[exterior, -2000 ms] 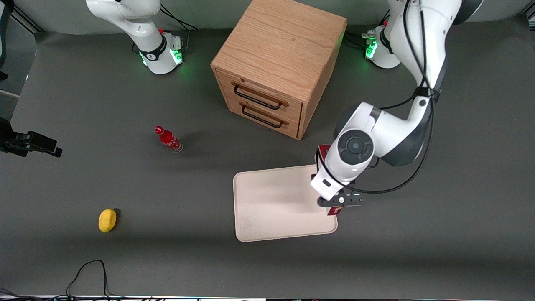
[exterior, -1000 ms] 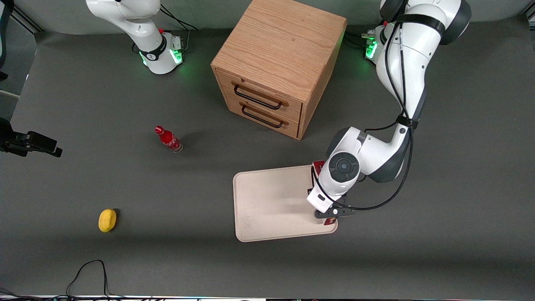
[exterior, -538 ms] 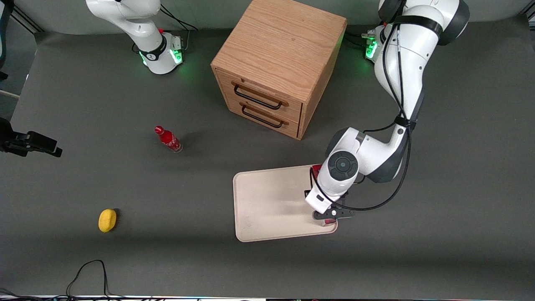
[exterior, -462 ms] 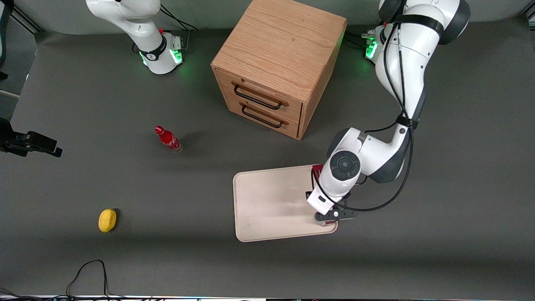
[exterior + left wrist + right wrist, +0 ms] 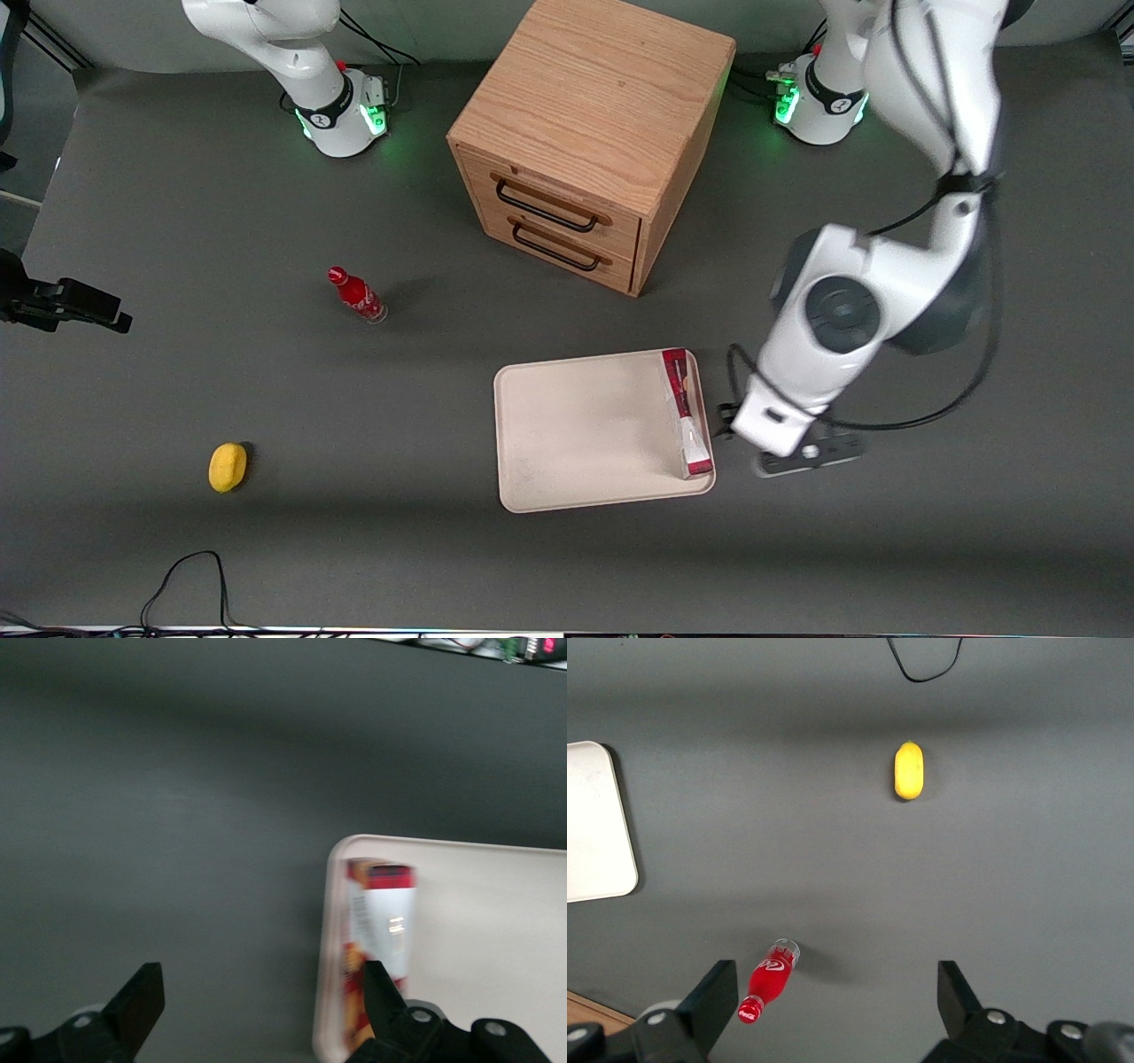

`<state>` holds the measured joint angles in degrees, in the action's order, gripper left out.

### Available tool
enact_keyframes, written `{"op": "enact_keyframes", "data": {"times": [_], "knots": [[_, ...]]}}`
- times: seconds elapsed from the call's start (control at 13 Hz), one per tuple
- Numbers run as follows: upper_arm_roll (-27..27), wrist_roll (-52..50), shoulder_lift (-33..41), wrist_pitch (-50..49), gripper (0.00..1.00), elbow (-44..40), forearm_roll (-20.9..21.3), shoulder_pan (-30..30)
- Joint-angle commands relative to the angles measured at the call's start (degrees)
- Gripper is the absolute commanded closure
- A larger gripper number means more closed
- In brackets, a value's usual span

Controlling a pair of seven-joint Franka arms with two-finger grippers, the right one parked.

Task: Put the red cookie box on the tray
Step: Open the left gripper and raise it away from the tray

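Note:
The red cookie box [image 5: 687, 412] lies flat on the cream tray [image 5: 576, 434], along the tray's rim toward the working arm's end, white end nearer the front camera. Nothing touches it. My gripper [image 5: 802, 454] hangs above the bare table beside the tray, toward the working arm's end and apart from the box. In the left wrist view the gripper [image 5: 259, 979] is open, its fingers [image 5: 142, 1001] wide apart over dark table with nothing between them. The red cookie box [image 5: 381, 921] shows just inside the rim of the tray [image 5: 478, 930].
A wooden drawer cabinet [image 5: 585, 133] stands farther from the front camera than the tray. A small red bottle [image 5: 356, 295] and a yellow object [image 5: 228, 466] lie toward the parked arm's end. A black cable [image 5: 186, 576] loops near the front edge.
The gripper was down over the tray with the box in it. It has let go, opened, risen and swung toward the working arm's end. The box now rests on the tray.

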<state>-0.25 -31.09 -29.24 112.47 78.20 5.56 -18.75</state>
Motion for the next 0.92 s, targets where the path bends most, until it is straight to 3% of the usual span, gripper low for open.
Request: {"op": "enact_keyframes", "data": {"times": [0.0,0.15,0.38,0.85], "knots": [[3.6,11.2,11.7,-6.4,0.00,8.9,-0.9,2.6],[4.8,16.6,17.6,-11.0,0.00,11.7,-0.6,4.4],[5.0,18.8,28.9,-9.9,0.00,21.6,-0.7,8.9],[4.9,33.7,37.2,-15.4,0.00,23.7,-3.6,14.4]]}}
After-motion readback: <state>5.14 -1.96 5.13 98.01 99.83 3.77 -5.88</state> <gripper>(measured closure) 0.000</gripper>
